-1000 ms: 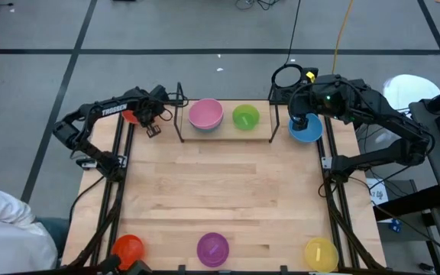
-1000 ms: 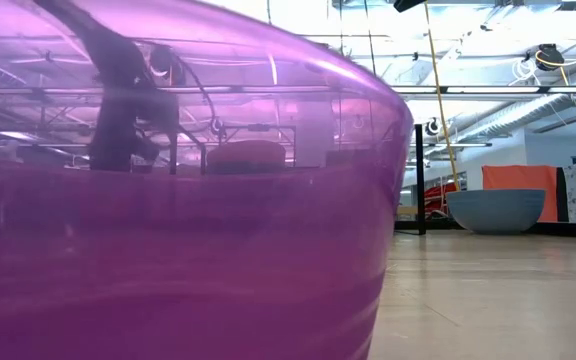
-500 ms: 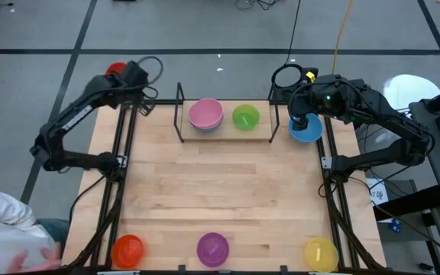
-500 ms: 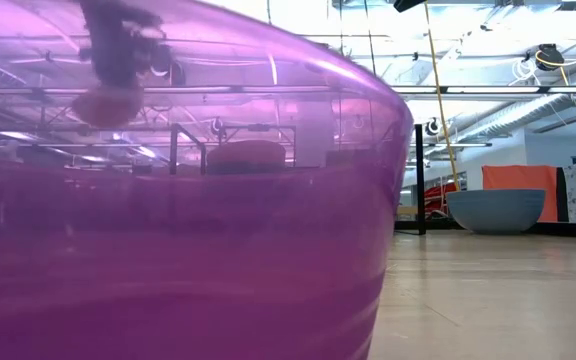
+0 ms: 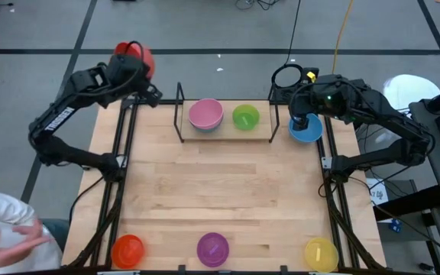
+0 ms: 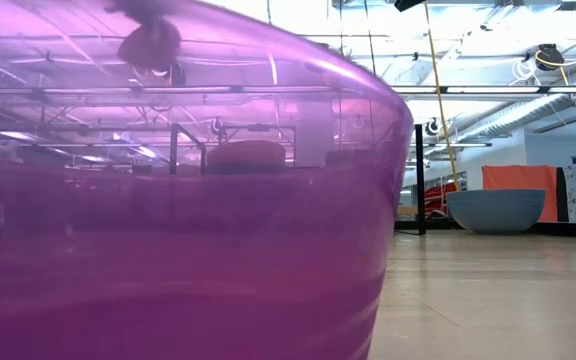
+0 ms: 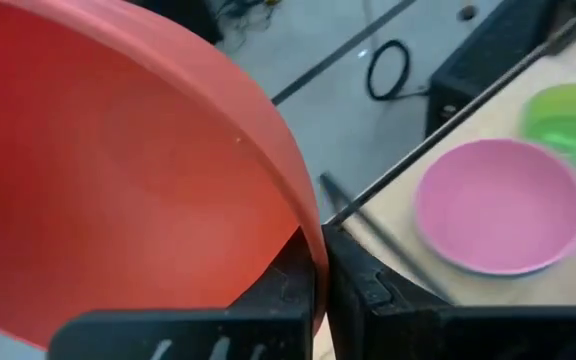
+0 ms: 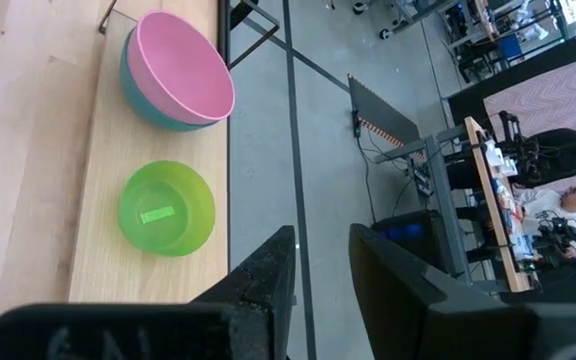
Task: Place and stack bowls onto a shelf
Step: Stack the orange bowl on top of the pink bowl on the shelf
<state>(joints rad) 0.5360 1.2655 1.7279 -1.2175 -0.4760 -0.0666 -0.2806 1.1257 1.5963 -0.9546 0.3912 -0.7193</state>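
My left gripper point(image 5: 138, 70) is raised past the table's far left corner, shut on a red bowl point(image 5: 134, 57). The shelf point(image 5: 224, 136) stands at the far edge. On it a pink bowl point(image 5: 205, 114) sits nested in a teal bowl point(image 8: 143, 95), with a green bowl point(image 5: 245, 117) beside them. My right gripper point(image 5: 302, 120) hangs open over the far rim of the blue bowl point(image 5: 307, 131), which rests on the table right of the shelf. The low view shows nothing touching the blue bowl point(image 6: 498, 210). My left gripper point(image 7: 318, 250) pinches the red bowl's rim point(image 7: 303, 215) between its two fingers, one finger inside the bowl and one outside. The bowl is lifted clear of the table and tilted up on its edge, its hollow point(image 7: 118, 180) facing the wrist camera.
An orange bowl point(image 5: 127, 249), a purple bowl point(image 5: 212, 248) and a yellow bowl point(image 5: 321, 253) stand along the near edge. The purple bowl point(image 6: 168, 200) fills most of the low view. A person's hand point(image 5: 10, 243) shows off the near left corner. Bare wood lies mid-table.
My left gripper has risen from beside the shelf's left end and swung past the table's far left edge, carrying the red bowl with it. The bowl has tipped as it went. A person's hand has come into view at the near left corner. The right arm kept still.
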